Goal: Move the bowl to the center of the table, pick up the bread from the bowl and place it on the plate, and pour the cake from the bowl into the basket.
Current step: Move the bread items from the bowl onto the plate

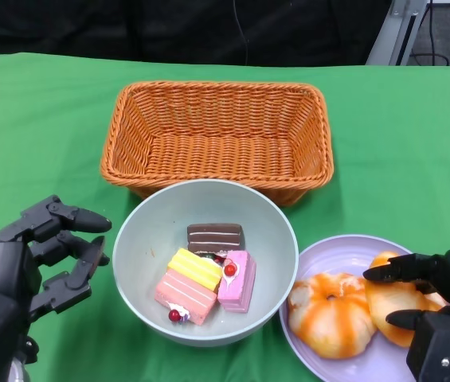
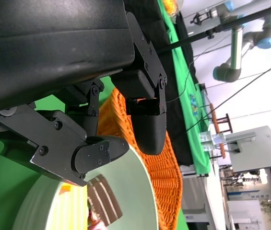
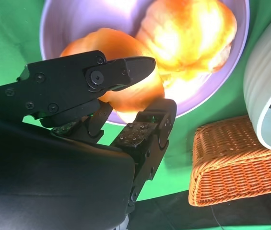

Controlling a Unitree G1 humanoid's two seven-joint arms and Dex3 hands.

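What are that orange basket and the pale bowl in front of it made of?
The basket looks like woven wicker or rattan, possibly plastic imitation: interlaced orange strands show all over its walls. The bowl seems matte plastic or glazed ceramic, pale grey-green and smooth inside, with faint ribbing on its outer wall; the pictures cannot settle which.

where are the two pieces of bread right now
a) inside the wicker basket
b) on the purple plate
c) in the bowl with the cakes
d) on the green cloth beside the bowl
b: both pieces of bread lie on the purple plate under the right hand, while the bowl holds only cake slices and the basket has nothing in it.
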